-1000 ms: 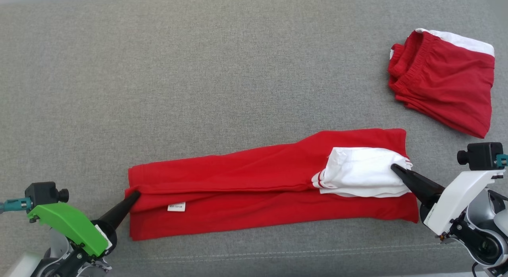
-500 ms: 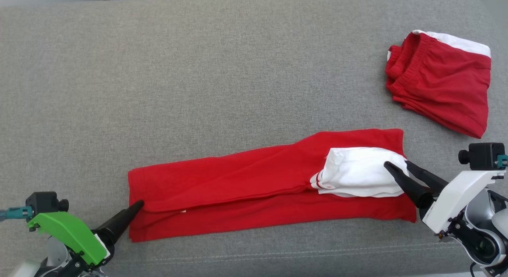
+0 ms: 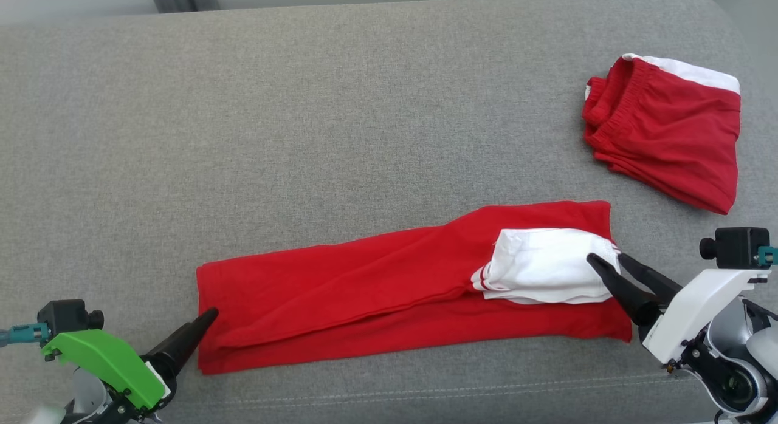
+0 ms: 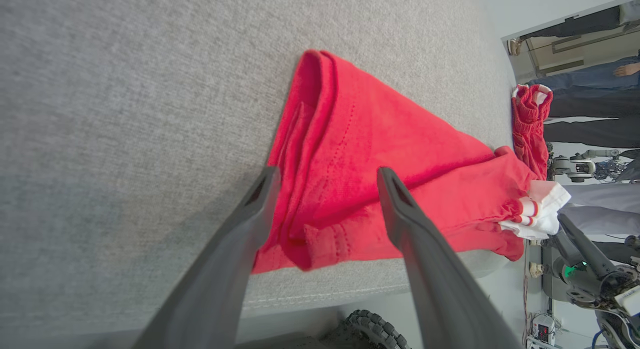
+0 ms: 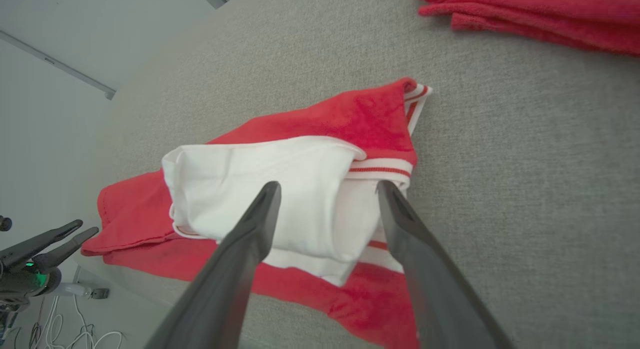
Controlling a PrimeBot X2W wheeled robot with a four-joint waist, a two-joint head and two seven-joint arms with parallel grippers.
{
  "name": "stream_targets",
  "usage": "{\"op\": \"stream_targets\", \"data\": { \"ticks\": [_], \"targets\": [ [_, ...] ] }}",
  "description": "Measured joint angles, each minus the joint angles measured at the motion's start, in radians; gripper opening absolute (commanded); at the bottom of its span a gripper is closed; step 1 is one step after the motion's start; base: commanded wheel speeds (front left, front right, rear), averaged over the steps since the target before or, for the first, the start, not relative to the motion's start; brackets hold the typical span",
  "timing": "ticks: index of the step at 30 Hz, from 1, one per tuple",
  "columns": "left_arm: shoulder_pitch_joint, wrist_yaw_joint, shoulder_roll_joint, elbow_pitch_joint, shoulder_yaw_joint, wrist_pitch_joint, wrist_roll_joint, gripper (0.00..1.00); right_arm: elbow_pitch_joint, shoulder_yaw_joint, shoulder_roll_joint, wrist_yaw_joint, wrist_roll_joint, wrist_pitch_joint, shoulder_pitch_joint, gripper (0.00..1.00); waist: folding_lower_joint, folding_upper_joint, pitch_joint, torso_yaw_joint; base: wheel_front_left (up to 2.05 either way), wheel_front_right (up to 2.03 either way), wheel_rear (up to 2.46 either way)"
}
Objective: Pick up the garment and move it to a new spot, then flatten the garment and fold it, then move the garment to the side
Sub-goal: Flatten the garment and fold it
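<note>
A long red garment (image 3: 364, 290) with a white striped end (image 3: 541, 266) lies folded lengthwise across the grey cushion (image 3: 304, 138). At its left end my left gripper (image 3: 209, 314) is open. In the left wrist view that gripper (image 4: 328, 171) has its fingers spread on either side of the red hem (image 4: 325, 244), gripping nothing. My right gripper (image 3: 605, 258) is open at the white end. In the right wrist view it (image 5: 327, 184) straddles the white fabric (image 5: 260, 174) without pinching it. My left gripper (image 5: 75, 229) also shows far off at the lower left of that view.
A second red garment with a white band (image 3: 665, 132) lies bunched at the back right of the cushion. The cushion's front seam (image 3: 425, 390) runs just below the long garment. People's legs (image 4: 585, 109) stand beyond the cushion in the left wrist view.
Both grippers have opened and let go of the garment. The lifted top layer has settled flat and now covers the small white label. The head camera has tilted slightly.
</note>
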Motion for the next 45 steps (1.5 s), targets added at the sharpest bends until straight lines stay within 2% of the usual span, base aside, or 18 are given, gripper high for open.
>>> {"op": "stream_targets", "data": {
  "ticks": [7, 10, 21, 25, 30, 33, 39, 45],
  "targets": [
    [0.019, 0.0, -0.026, 0.001, -0.002, -0.034, 0.006, 1.0, 0.01, 0.01, 0.019, 0.0, 0.003, -0.013, 0.039, 1.0, 0.0, 0.0, -0.023, -0.001, 0.0, 0.0, 0.0],
    [0.023, 0.0, -0.025, 0.002, -0.007, -0.064, 0.056, 1.0, 0.013, 0.001, 0.038, -0.002, 0.02, -0.037, 0.07, 1.0, 0.0, 0.0, -0.036, 0.002, 0.0, 0.0, 0.0],
    [0.107, 0.001, -0.016, 0.019, -0.007, -0.244, 0.209, 1.0, 0.012, -0.057, 0.19, -0.011, 0.129, -0.176, 0.205, 1.0, 0.0, 0.0, -0.105, -0.002, 0.0, 0.0, 0.0],
    [0.132, 0.002, -0.03, 0.006, -0.003, -0.291, 0.212, 1.0, 0.021, -0.06, 0.216, -0.011, 0.148, -0.206, 0.254, 1.0, 0.0, 0.0, -0.127, -0.006, 0.0, 0.0, 0.0],
    [0.2, 0.022, -0.063, -0.032, -0.005, -0.359, 0.24, 1.0, 0.036, -0.06, 0.238, -0.01, 0.157, -0.24, 0.316, 1.0, 0.0, 0.0, -0.156, -0.017, 0.0, 0.0, 0.0],
    [0.218, 0.034, -0.073, -0.052, -0.012, -0.393, 0.263, 1.0, 0.042, -0.085, 0.272, -0.007, 0.196, -0.275, 0.335, 1.0, 0.0, 0.0, -0.165, -0.026, 0.0, 0.0, 0.0],
    [0.232, 0.064, -0.089, -0.1, -0.01, -0.432, 0.333, 1.0, 0.068, -0.115, 0.325, 0.034, 0.241, -0.298, 0.339, 1.0, 0.0, 0.0, -0.167, -0.035, 0.0, 0.0, 0.0],
    [0.235, 0.109, -0.089, -0.129, -0.003, -0.441, 0.456, 1.0, 0.127, -0.135, 0.356, 0.069, 0.266, -0.307, 0.335, 1.0, 0.0, 0.0, -0.163, -0.033, 0.0, 0.0, 0.0]
  ]
}}
